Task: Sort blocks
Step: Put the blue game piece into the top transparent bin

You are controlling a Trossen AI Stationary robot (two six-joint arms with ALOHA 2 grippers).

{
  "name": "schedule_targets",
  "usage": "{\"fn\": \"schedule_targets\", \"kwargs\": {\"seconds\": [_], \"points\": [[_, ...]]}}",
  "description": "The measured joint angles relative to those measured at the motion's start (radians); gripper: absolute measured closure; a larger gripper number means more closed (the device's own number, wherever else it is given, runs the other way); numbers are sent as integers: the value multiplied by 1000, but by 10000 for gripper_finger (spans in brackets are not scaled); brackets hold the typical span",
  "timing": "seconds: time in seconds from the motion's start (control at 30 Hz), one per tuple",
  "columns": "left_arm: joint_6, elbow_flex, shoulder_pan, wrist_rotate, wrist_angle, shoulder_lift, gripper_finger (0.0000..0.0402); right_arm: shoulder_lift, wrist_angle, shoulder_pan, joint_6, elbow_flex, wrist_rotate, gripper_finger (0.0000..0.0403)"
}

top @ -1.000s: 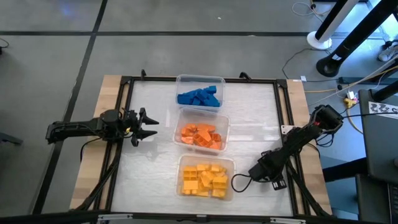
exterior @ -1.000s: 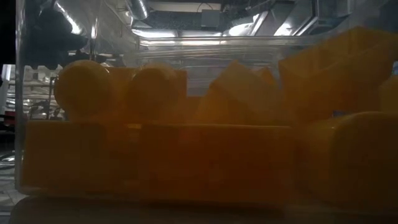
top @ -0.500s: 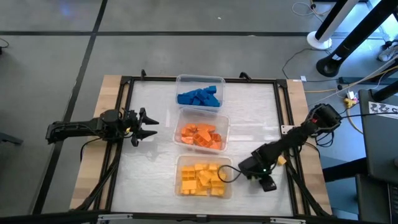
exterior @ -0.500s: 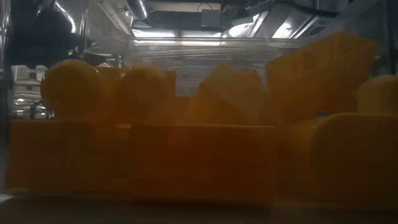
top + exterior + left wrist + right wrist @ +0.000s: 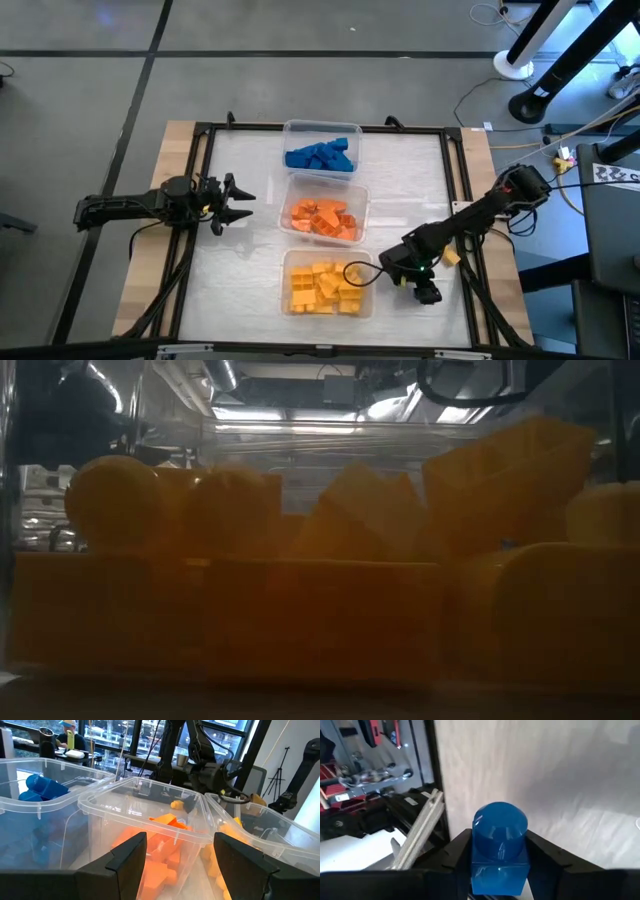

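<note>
A blue block (image 5: 499, 845) with a round stud on top sits pinched between the two dark fingers (image 5: 455, 851) of the right gripper (image 5: 358, 274). That gripper hangs over the table just to the right of the tub nearest the table's front edge (image 5: 368, 300), its arm reaching in from the table's right edge.

Most of the other blocks lie sorted in three clear tubs set in a row down the middle of the table. The yellow blocks (image 5: 326, 287) fill the front tub, the orange blocks (image 5: 322, 218) lie in the middle tub (image 5: 362, 196), and the blue blocks (image 5: 320, 155) are heaped in the tub by the table's far edge (image 5: 342, 127). The tubs stand just beside one another.

From table height the yellow blocks (image 5: 300, 610) fill most of the picture behind the clear tub wall, with bricks below and studs and wedges above.

The left gripper (image 5: 237, 203) waits near the table's left edge, level with the middle tub and apart from it, with its fingers (image 5: 127, 857) spread wide and nothing between them. The table (image 5: 240, 270) has a pale top inside a black frame (image 5: 205, 140).
</note>
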Motion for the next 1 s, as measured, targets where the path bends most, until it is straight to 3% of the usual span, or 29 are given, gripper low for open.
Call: {"fn": "schedule_targets", "kwargs": {"seconds": [0.33, 0.57, 0.73, 1.0], "points": [[0, 0, 0, 0, 0, -1, 180, -224, -43, 0, 163, 0, 62, 254], [0, 0, 0, 0, 0, -1, 180, -397, -42, -2, 249, 68, 363, 254], [0, 0, 0, 0, 0, 0, 180, -495, -39, -2, 246, 133, 751, 254], [0, 0, 0, 0, -1, 0, 180, -507, 56, -14, 64, 155, 1716, 253]]}}
